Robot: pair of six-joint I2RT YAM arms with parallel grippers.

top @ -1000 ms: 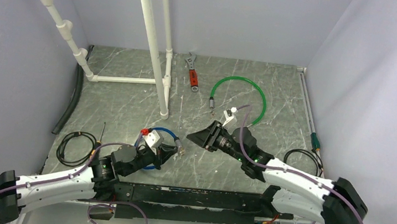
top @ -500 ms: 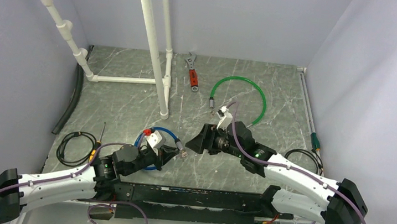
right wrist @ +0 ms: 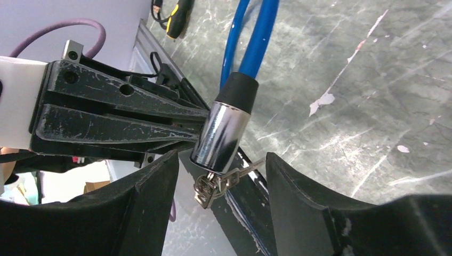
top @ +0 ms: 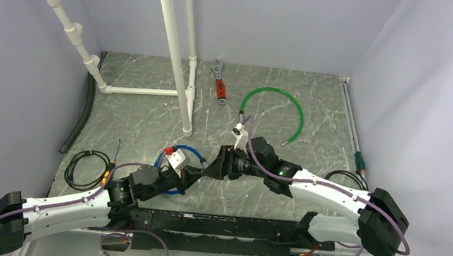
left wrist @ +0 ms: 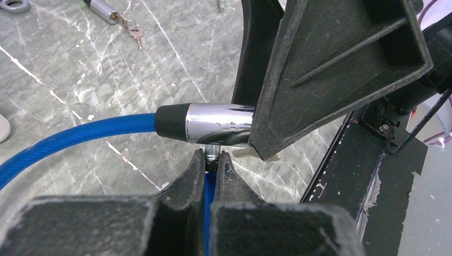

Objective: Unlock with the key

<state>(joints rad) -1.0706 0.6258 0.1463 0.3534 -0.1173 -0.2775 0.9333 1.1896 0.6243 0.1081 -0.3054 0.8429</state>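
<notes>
The blue cable [top: 186,150] ends in a chrome lock cylinder [left wrist: 218,124]. My left gripper [left wrist: 213,157] is shut on the cable's other end just below the silver pin that enters the cylinder. The key [right wrist: 218,181], a small bunch on a ring, hangs from the cylinder's [right wrist: 221,133] lower end. My right gripper [right wrist: 221,160] is open, one finger on each side of the key; the key's blade tip points toward the right-hand finger [right wrist: 298,202]. In the top view the right gripper [top: 213,168] meets the left gripper [top: 197,172] nose to nose.
A green cable loop [top: 290,106] lies behind, its silver lock end [left wrist: 101,9] carrying a second small key bunch [left wrist: 133,34]. A red-handled wrench [top: 220,88] and white pipe frame [top: 172,46] stand at the back. A black cable coil [top: 83,170] lies left.
The right gripper has travelled left to the lock held by the left gripper and opened its jaws around the key. The left arm has barely moved.
</notes>
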